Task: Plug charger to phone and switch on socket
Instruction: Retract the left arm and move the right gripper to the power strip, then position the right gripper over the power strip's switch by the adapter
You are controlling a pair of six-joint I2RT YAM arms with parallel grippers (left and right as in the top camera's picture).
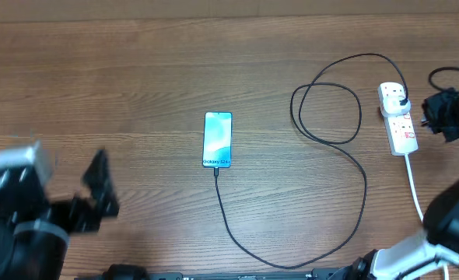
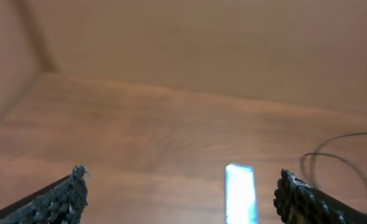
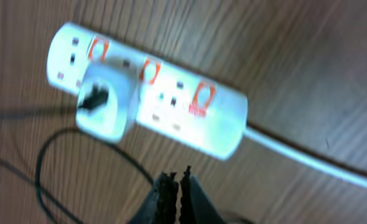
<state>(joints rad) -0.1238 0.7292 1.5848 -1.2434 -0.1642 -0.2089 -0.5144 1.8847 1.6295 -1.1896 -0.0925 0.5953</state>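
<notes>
Black right gripper (image 3: 174, 179) pinched closed near socket (image 3: 224, 121), left gripper (image 2: 183, 185) spread wide

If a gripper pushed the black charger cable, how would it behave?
Probably floppy: the cable lies in loose loops, so a push likely bends one loop. Thin, so likely light, yet seemingly tethered to phone and power strip.

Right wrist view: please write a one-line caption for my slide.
Shut right gripper near the white socket strip, with the charger plugged into it, on a wooden table.
</notes>
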